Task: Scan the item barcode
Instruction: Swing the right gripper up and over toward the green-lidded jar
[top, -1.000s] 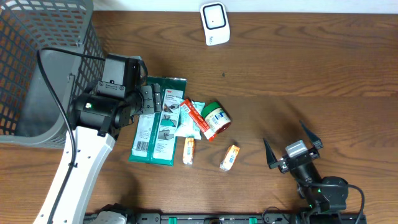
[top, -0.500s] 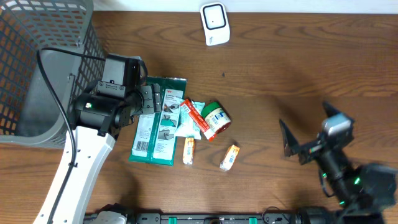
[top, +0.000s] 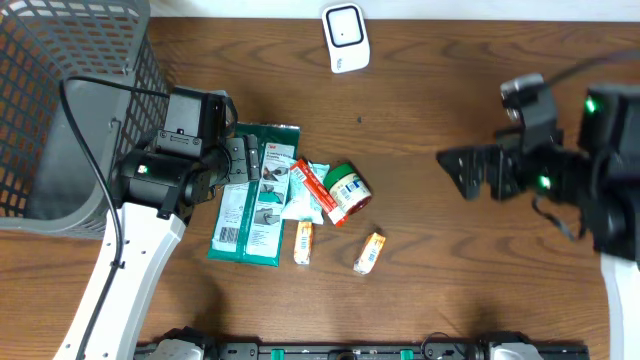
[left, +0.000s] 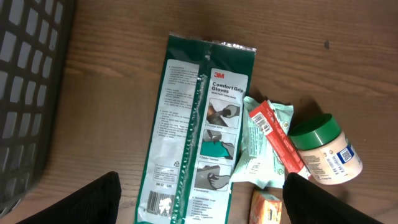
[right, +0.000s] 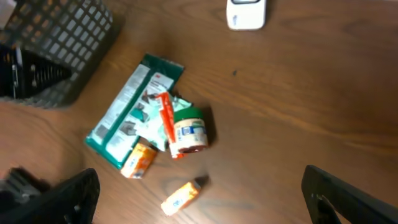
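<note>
A cluster of items lies left of the table's middle. It holds a green 3M gloves pack, a pale sachet, a red stick pack, a green-lidded jar, an orange box and an orange tube. The white scanner stands at the back edge. My left gripper hovers open above the gloves pack, whose barcode faces up. Raised over the right side, my right gripper is open and empty, with the orange tube far below between its fingers.
A grey mesh basket fills the back left corner, close to the left arm. The jar lies on its side beside the red stick pack. In the right wrist view the scanner is at the top edge.
The right arm has lifted from the table's front edge and swung back and right, staying open. The left arm and the items have not moved.
</note>
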